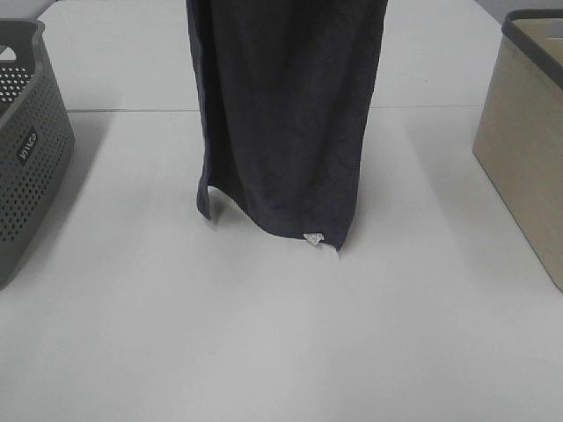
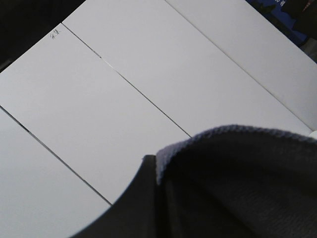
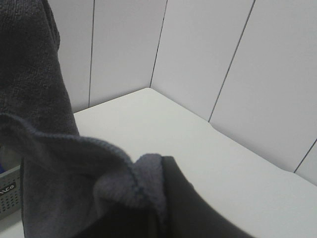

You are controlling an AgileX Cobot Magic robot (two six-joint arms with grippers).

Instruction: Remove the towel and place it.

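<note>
Your left hand [image 2: 141, 203] sits above the top edge of the high view, and your right hand is hidden there behind the towel. You see them only through the wrist cameras, each as a dark finger with cloth bunched against it. Both are pressed together, pinching the upper edge of the towel [image 1: 286, 114]. From that hold the towel hangs straight down as a long charcoal sheet, folded in along its left side. Its lower end, with the small white tag [image 1: 313, 237], is low over the bench [image 1: 264, 334]; you cannot tell whether it touches. The towel hangs between the grey perforated basket [image 1: 26, 149] on the left and the beige bin [image 1: 523, 149] on the right, well apart from both. The bench is white with a seam running across it, and pale panelled walls [image 3: 257, 74] stand behind.
</note>
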